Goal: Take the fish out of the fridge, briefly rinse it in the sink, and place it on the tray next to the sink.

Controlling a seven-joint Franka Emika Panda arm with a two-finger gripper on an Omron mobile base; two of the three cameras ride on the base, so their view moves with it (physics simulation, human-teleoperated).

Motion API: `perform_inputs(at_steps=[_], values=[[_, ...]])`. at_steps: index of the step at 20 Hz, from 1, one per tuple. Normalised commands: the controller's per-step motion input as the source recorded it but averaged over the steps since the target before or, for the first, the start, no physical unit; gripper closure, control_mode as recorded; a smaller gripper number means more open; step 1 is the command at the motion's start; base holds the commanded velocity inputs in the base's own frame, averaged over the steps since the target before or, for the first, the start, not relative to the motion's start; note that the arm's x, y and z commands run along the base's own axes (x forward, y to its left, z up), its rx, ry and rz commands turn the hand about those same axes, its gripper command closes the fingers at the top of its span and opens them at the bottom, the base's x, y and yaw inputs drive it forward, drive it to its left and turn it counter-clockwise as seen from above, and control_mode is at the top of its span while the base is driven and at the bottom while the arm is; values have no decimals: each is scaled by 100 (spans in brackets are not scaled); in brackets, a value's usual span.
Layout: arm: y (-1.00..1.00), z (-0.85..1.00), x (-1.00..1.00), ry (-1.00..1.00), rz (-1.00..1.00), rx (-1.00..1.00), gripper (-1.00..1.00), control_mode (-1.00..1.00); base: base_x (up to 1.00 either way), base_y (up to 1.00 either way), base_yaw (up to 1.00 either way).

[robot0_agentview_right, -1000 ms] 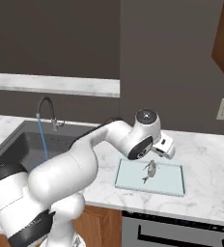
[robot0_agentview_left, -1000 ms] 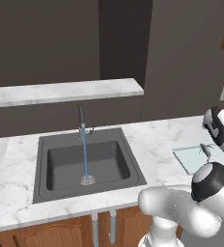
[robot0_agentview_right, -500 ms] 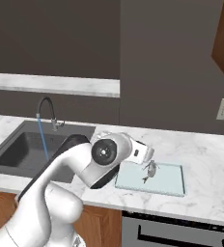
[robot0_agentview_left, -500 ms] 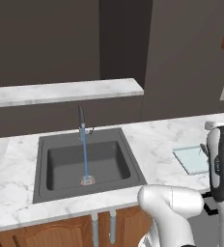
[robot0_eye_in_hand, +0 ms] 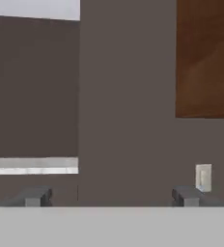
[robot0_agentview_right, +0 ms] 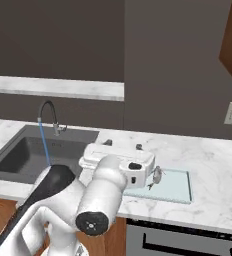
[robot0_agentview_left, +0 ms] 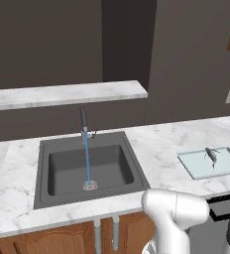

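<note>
We are judging that the task is nearly finished. The sink is sitting dark and square in the white marble counter, and a thin blue stream of water is running from the faucet down to the drain, so the tap is not turned off. To the right of the sink, well apart from it, the pale tray is lying flat on the counter, and the fish is resting on it, near the middle of its back part. So the placing seems done to us; what may be left is only to draw the arm away.

The gripper is holding nothing: in the hand view its two fingertips are standing far apart at the bottom, with only the dark wall between them.

The views are giving different things. The left base view is showing the whole basin and the running water down to the drain. The right base view is showing the white hand hanging just beside the left end of the tray, with the fish close to it. The hand view is looking level at the wall, where a small white wall outlet and a brown wooden cabinet are appearing.
</note>
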Motion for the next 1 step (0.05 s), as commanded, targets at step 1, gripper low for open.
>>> perform_inputs(at_steps=[1], values=[[0, 38, -66, -49, -1, -12, -100, -100, 0, 0, 0]])
